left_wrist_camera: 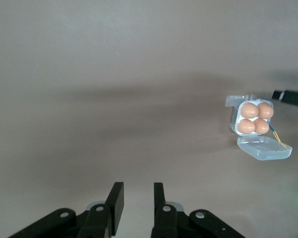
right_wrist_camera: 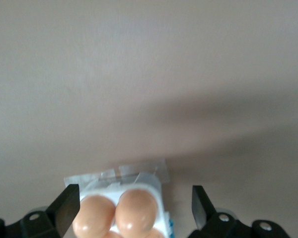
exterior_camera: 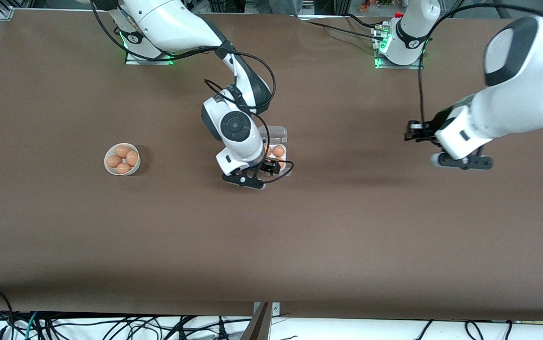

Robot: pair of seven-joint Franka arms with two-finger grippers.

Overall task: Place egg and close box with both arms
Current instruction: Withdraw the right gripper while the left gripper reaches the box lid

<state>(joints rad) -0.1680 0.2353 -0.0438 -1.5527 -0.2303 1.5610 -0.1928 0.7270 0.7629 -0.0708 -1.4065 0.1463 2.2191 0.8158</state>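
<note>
box [left_wrist_camera: 254,119] four eggs filled, lid [left_wrist_camera: 264,148] open

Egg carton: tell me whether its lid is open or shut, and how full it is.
Open and full. In the left wrist view the egg carton has its clear lid lying flat beside it, and all four cells hold eggs.

Four eggs [left_wrist_camera: 254,118] in box [left_wrist_camera: 233,118].

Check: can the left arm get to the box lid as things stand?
Probably yes. The lid lies open flat beside the box, and bare table lies between it and the left gripper, which hangs over the table's left-arm end. The right gripper, open over the eggs, could crowd it.
</note>
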